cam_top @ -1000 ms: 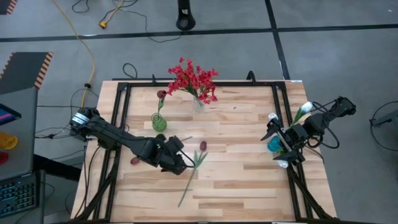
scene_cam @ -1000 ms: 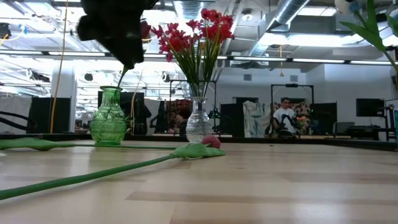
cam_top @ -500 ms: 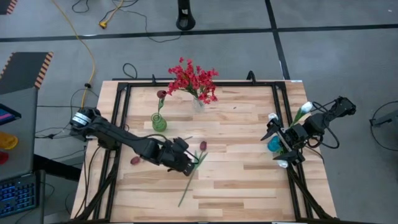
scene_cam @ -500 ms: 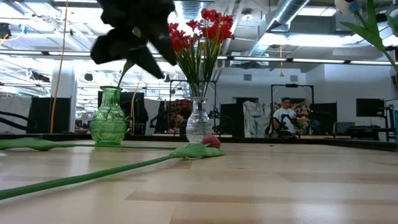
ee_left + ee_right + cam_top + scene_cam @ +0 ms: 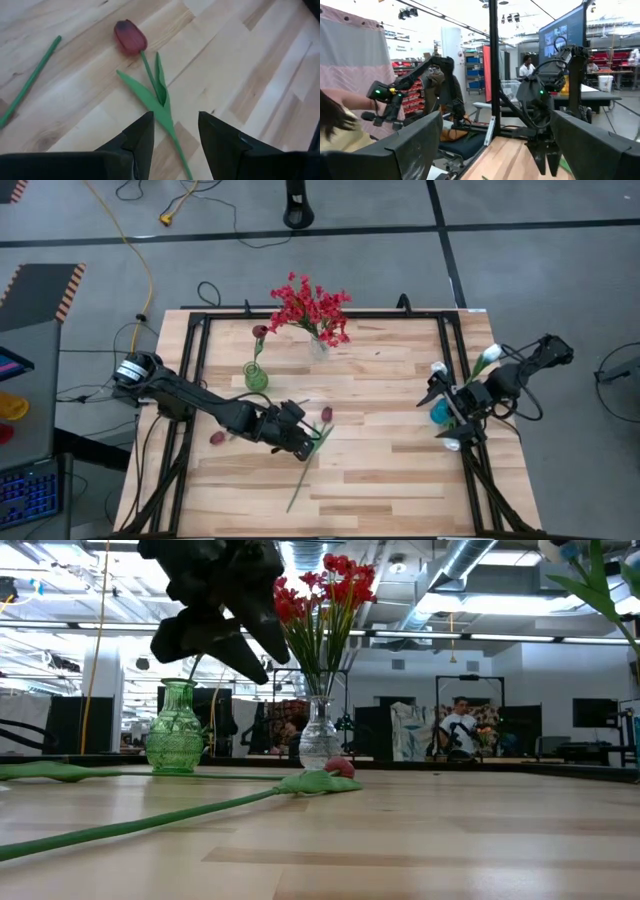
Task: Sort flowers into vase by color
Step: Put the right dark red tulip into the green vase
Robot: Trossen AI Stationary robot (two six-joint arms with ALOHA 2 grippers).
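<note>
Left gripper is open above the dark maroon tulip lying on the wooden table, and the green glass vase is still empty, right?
Not quite. The green glass vase already holds one dark maroon tulip bud, as the high view shows. The rest stands: the left gripper is open above the dark maroon tulip lying on the wooden table.

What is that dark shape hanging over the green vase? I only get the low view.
Observer: The left end effector. It hovers open, fingers either side of the stem of a maroon tulip lying on the table.
Operator: Does the green vase hold anything?
Observer: Yes, from above the green vase holds one maroon bud.
Operator: And the other arm?
Observer: The right end effector waits open at the table's right edge.
</note>
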